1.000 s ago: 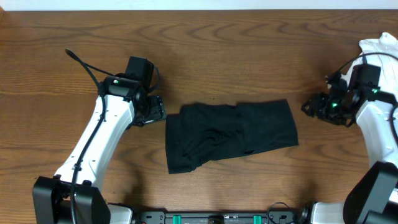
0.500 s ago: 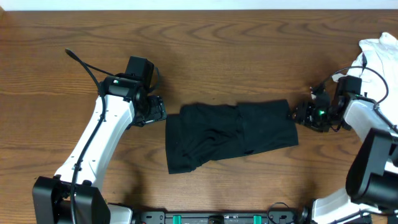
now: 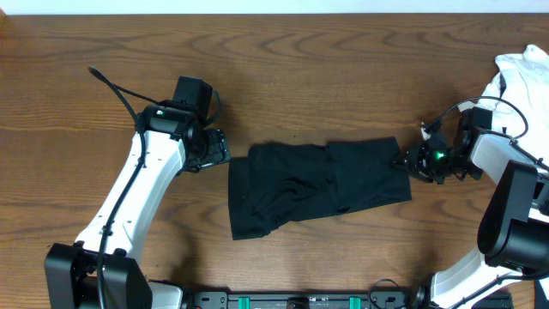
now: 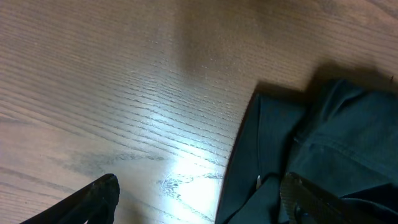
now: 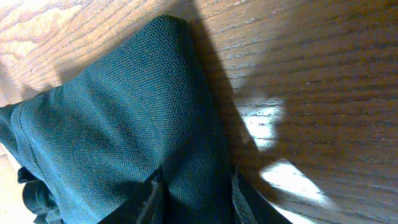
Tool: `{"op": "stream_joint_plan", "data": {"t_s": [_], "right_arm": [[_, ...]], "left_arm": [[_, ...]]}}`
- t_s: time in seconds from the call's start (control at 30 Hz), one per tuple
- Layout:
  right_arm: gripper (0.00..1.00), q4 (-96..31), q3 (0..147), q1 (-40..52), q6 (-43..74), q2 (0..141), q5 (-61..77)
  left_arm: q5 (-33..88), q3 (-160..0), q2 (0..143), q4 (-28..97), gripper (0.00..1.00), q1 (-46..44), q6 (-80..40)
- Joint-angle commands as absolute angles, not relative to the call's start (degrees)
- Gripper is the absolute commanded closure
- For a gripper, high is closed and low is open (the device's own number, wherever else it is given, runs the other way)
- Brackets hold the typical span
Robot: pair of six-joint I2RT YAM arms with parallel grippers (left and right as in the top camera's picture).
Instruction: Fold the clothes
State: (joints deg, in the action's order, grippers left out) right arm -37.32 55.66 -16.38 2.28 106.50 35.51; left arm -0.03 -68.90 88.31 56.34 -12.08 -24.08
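The fingers [image 5: 151, 196] of the right gripper [image 5: 194, 190] stand one on each side of the right edge of the black T-shirt [image 3: 317, 184], near its middle, and the fabric fills the gap between them; whether they already pinch it firmly, I cannot tell. The fingers [image 4: 99, 196] of the left gripper [image 4: 198, 198] are spread wide and hold nothing; in the left wrist view the shirt's left edge lies between their tips, and one tip is over the fabric.

The shirt lies in the middle of the counter [image 3: 343, 69] as a partly folded band; its long axis runs left to right, from one arm to the other. The right gripper is near the middle of the shirt's right short end; the left gripper is just beside the far corner of its left short end. So each arm has its own end near, and I judge that the next fold will bring one short end over toward the other, along this long axis.

Bare counter lies in front of the shirt and behind it; a white garment [image 3: 523, 73] is well apart from the shirt, past its right end and further back, behind the right arm.
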Motion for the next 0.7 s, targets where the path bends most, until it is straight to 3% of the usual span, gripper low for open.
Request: {"op": "stream_joint_plan", "data": {"t_s": [0.0,0.07,0.13,0.47,0.67], "right_arm": [[0.71,-37.7,54.4,-16.1,0.9,108.9,32.0],[0.82,-37.7,54.4,-16.1,0.0,108.9,32.0],[0.99,-37.2,54.4,-16.2,-0.7,108.9,32.0],[0.99,-44.0,63.0,-18.3,-0.7,108.1,31.3],[0.99,-52.5,74.0,-20.7,1.5,108.1,21.7]], "left_arm": [[-0.7,-68.4,88.4,56.3,0.15,-11.8,-24.8],[-0.7,-68.4,88.4,56.3,0.15,-11.8,-24.7],[-0.7,-68.4,88.4,56.4,0.15,-11.8,-24.8],[-0.6,-68.4,88.4,56.0,0.15,-11.9,-25.6],[-0.6,-68.4,88.4,56.6,0.15,-12.0,-25.6]]}}
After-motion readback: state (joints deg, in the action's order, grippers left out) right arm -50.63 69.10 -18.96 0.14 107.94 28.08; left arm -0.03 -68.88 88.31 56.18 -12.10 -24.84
